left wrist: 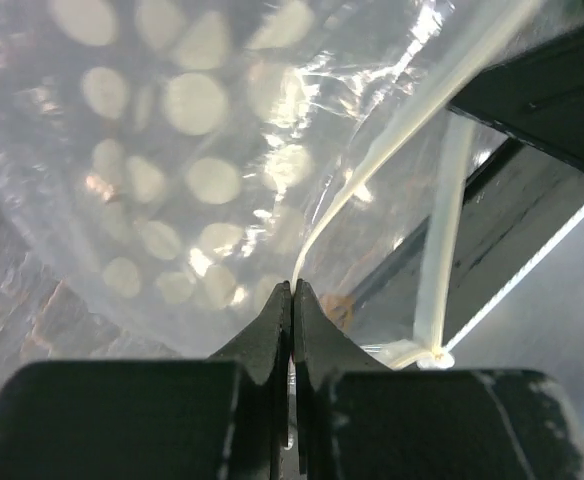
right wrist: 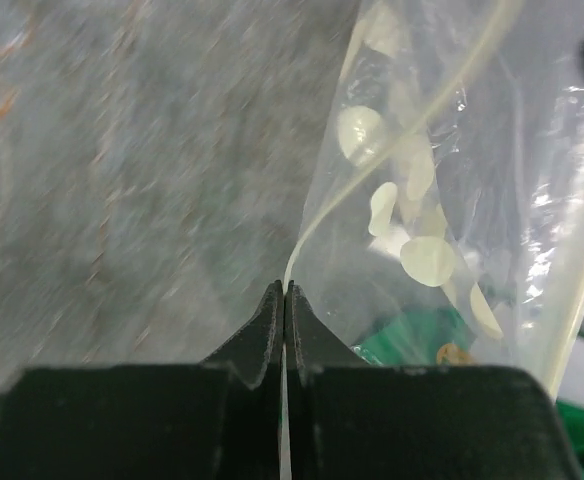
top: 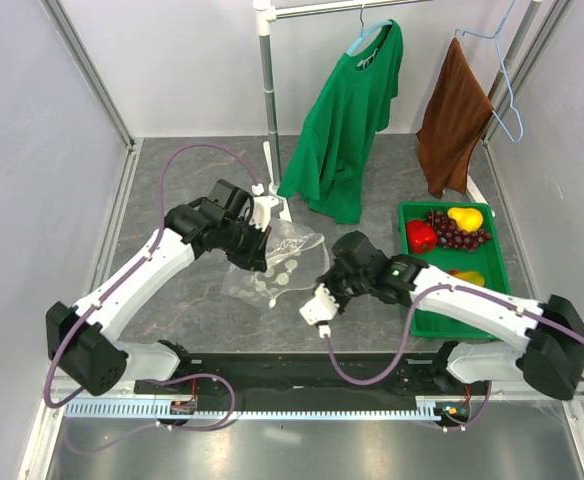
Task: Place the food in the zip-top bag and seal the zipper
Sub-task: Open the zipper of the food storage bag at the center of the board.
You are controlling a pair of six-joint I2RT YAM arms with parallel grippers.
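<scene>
The zip-top bag [top: 284,262], clear with white dots, hangs slack between both grippers over the grey table. My left gripper [top: 258,258] is shut on its left mouth edge; in the left wrist view the jaws [left wrist: 292,287] pinch the pale zipper [left wrist: 397,145], with the dotted bag [left wrist: 172,150] spread beyond. My right gripper [top: 327,272] is shut on the right mouth edge; in the right wrist view its jaws [right wrist: 285,286] clamp the zipper [right wrist: 357,175] beside the bag [right wrist: 427,250]. The food lies in the green tray [top: 496,300]: red pepper [top: 421,236], grapes [top: 459,233], yellow fruit [top: 465,217].
A second yellow-orange piece [top: 469,277] lies in the tray by the right arm. A white pole [top: 268,100] with its foot [top: 278,207] stands just behind the bag. A green shirt [top: 347,120] and a brown cloth [top: 453,115] hang at the back.
</scene>
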